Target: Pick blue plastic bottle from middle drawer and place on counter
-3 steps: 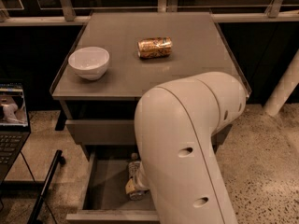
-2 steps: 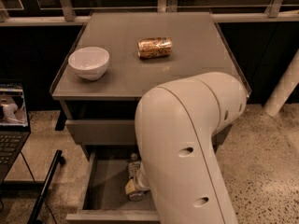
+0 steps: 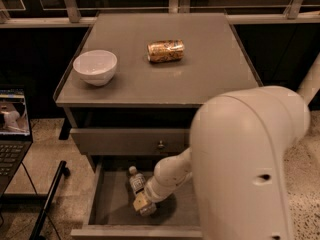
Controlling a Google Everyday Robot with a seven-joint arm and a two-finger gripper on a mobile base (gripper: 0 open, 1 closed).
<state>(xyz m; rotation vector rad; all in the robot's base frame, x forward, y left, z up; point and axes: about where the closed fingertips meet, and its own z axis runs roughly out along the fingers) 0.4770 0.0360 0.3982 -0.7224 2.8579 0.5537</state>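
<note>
The blue plastic bottle (image 3: pixel 137 182) lies on the grey floor of the open middle drawer (image 3: pixel 112 206), its white cap pointing towards the back. My gripper (image 3: pixel 142 204) is down inside the drawer at the bottle's near end, touching or right over it. My white forearm (image 3: pixel 170 173) runs up to the right from the gripper, and the big white arm link (image 3: pixel 245 164) hides the drawer's right part. The grey counter (image 3: pixel 210 69) is above the drawers.
A white bowl (image 3: pixel 95 66) stands at the counter's left and a gold-orange can (image 3: pixel 166 51) lies near its middle. A shut drawer front with a small knob (image 3: pixel 160 145) sits above the open drawer. A laptop (image 3: pixel 12 129) and a black pole (image 3: pixel 50 201) are at the left.
My big arm link has swung to the right, uncovering the knob drawer front, the open drawer and the bottle. The gripper stays low in the drawer by the bottle.
</note>
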